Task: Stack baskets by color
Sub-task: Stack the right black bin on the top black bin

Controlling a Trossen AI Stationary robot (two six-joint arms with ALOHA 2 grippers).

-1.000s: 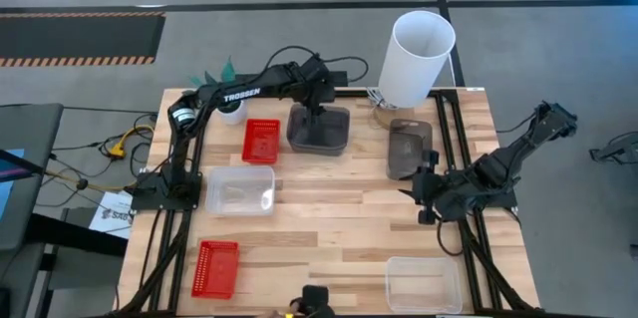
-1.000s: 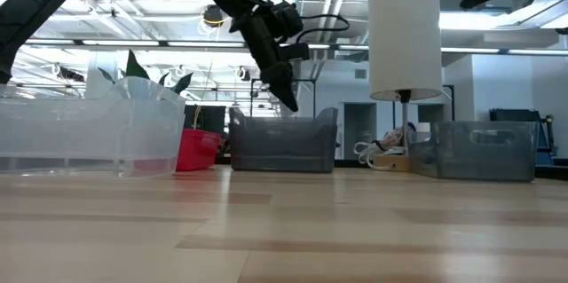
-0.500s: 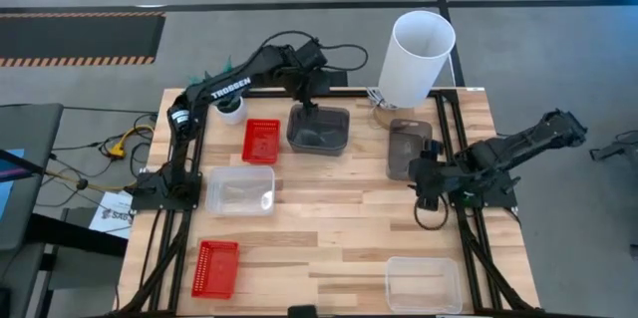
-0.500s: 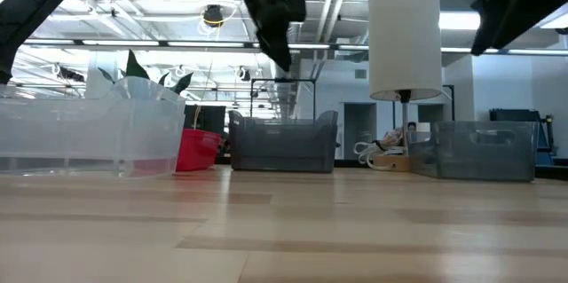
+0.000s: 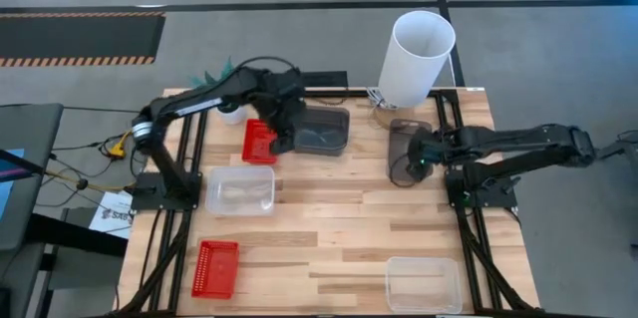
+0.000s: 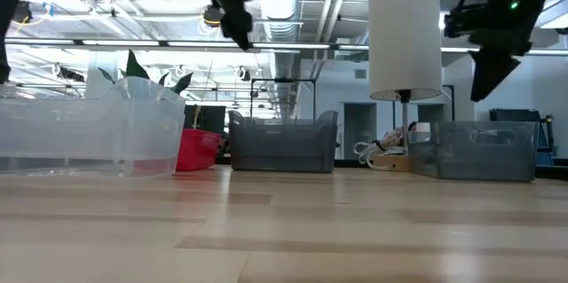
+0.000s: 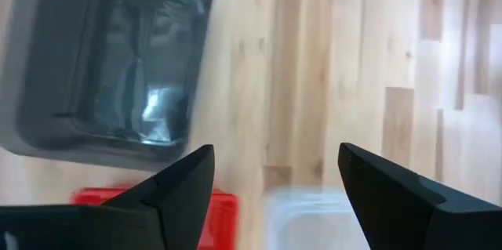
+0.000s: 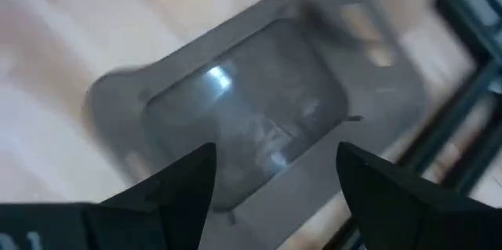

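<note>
Red baskets (image 5: pixel 261 141) (image 5: pixel 215 267) apart, clear baskets (image 5: pixel 239 189) (image 5: pixel 423 283) apart. Left gripper (image 5: pixel 282 139), fingers spread, empty, beside grey stack (image 5: pixel 320 129). Right gripper (image 5: pixel 419 156), fingers spread, over lone grey basket (image 5: pixel 406 148). Stacking mostly left.

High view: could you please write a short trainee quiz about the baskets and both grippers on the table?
1. At how many spots on the table do red baskets sit?
2. True or false: the right gripper hovers over a grey basket.
3. The left gripper is: A) open and empty, B) shut on a clear basket, C) shut on a red basket.
Key: 1 two; 2 true; 3 A.
</note>
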